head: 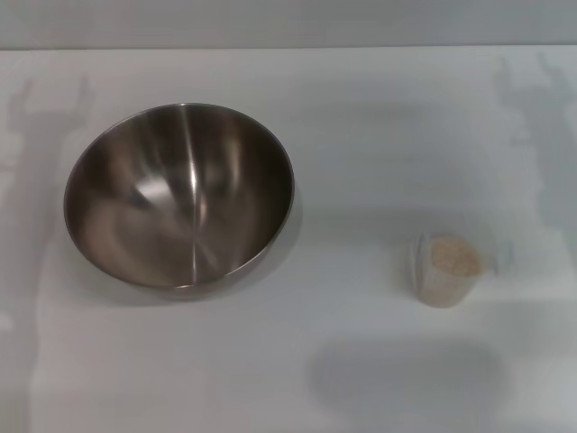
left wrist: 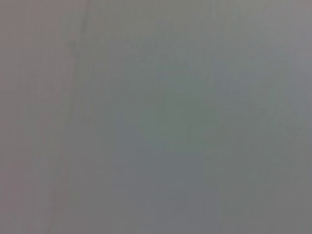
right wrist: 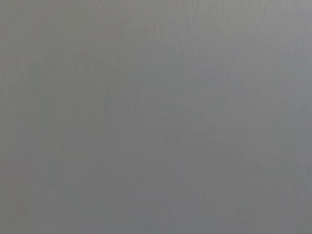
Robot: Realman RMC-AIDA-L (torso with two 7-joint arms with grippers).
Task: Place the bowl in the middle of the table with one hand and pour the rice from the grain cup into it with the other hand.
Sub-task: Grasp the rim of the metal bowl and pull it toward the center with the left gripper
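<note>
A large stainless-steel bowl [head: 178,196] sits empty on the left half of the white table [head: 361,135] in the head view. To its right, nearer the front, stands the small clear grain cup [head: 446,269], upright, its handle pointing right. Beige rice [head: 453,256] fills it close to the rim. Neither gripper shows in any view. Both wrist views hold only a plain grey surface.
A wide stretch of bare tabletop lies between the bowl and the cup. The table's far edge runs along the top of the head view. Soft shadows fall on the front right and along both sides.
</note>
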